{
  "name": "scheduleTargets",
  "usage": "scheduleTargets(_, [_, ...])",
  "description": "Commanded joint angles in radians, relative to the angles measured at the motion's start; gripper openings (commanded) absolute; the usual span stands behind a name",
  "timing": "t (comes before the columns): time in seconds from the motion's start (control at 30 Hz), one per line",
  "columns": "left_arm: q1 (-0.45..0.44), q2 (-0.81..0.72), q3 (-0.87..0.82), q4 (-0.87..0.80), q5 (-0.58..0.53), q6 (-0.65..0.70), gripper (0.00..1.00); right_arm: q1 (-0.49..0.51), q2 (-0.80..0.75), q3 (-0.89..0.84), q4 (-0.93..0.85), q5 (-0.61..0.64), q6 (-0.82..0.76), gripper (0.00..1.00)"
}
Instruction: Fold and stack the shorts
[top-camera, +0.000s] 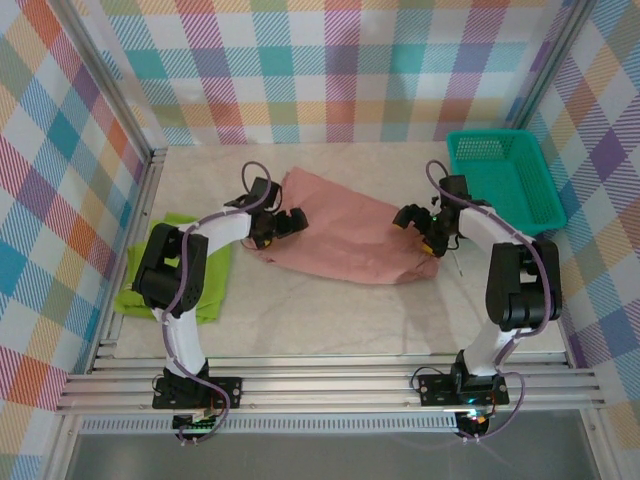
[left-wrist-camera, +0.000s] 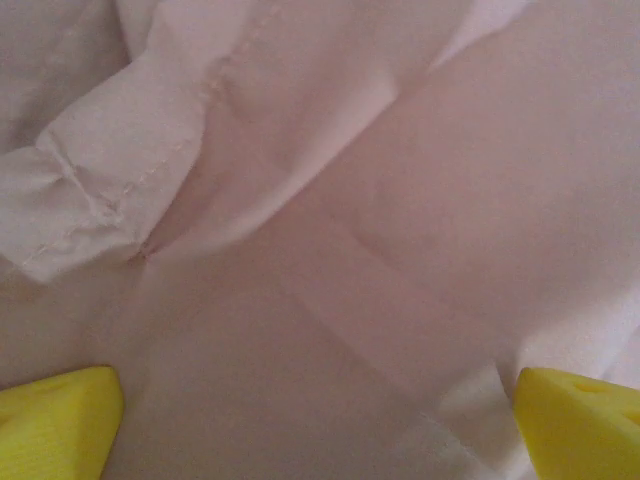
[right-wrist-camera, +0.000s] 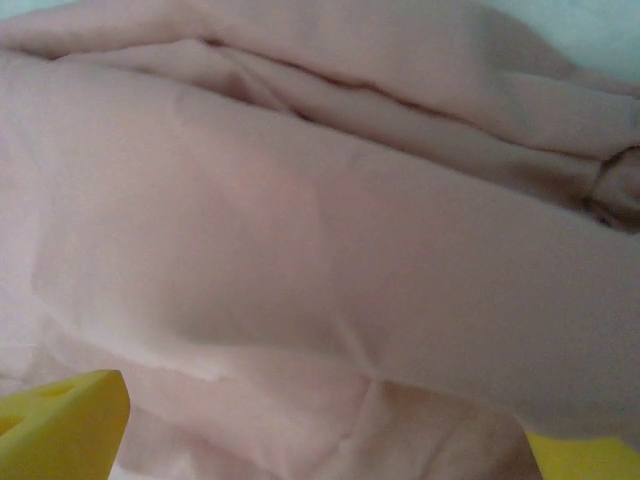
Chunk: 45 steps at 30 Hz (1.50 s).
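Salmon-pink soft woven cloth. Item 1: pink shorts (top-camera: 345, 235). Loc.: mid-bench, long axis approx. 10 to 4 o'clock in top view. Lying flat-ish and rumpled. Stitched hem and creases seen from left wrist, overlapping layers from right wrist. Drawstring not made out.

Item 2: lime green shorts (top-camera: 138, 290). Loc.: 8 o'clock on the bench (top-camera: 330, 325), partly under the left arm. Looks folded to a compact rectangle (est.).

Item 3: teal mesh basket (top-camera: 490, 133). Loc.: 2 o'clock corner, well apart from both pairs.

Left claw (top-camera: 285, 225): over the pink pair's 9 o'clock end. Jaws spread wide, yellow fingertips (left-wrist-camera: 60, 425) far apart w/ cloth beneath. Gripping nothing.

Right claw (top-camera: 415, 222): over the 3 o'clock end. Likewise wide, nothing held, cloth just below.

Handling (est.):
- Light, limp, no stiffness, not fragile.
- Will sag and drape once lifted.
- Layers may slide apart.
- Thin fabric is easy to miss w/ a shallow pinch.

Best hold (est.):
- Hem or waistband edge, one claw per end.
- Pinch all layers together so the fold carries over evenly.
- Afterwards lift as one pkg. and set it on the green pair at 8 o'clock.
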Motion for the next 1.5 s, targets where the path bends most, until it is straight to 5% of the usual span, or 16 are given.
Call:
scheduleTargets(0.0, [-0.001,-0.077,-0.083,0.092,-0.089,-0.024,1.00,-0.011,0.029,-0.014,0.015,0.031,-0.024,1.00])
scheduleTargets(0.3, [-0.001,-0.173,-0.284,0.136,-0.176,-0.059,1.00,-0.018,0.076,0.018,0.011,0.045,-0.073,0.99])
scheduleTargets(0.53, [-0.042,-0.363,-0.470,0.161,-0.229,-0.105,1.00,-0.001,0.111,0.092,0.027,-0.061,-0.123,0.99])
scheduleTargets(0.83, [-0.072,-0.575,-0.353,0.064,-0.183,-0.073,1.00,0.078,-0.209,0.005,0.095,-0.159,-0.048,1.00])
scheduleTargets(1.47, [-0.072,-0.304,-0.388,0.278,-0.156,-0.073,1.00,0.035,-0.132,-0.326,0.238,-0.138,0.021,0.99])
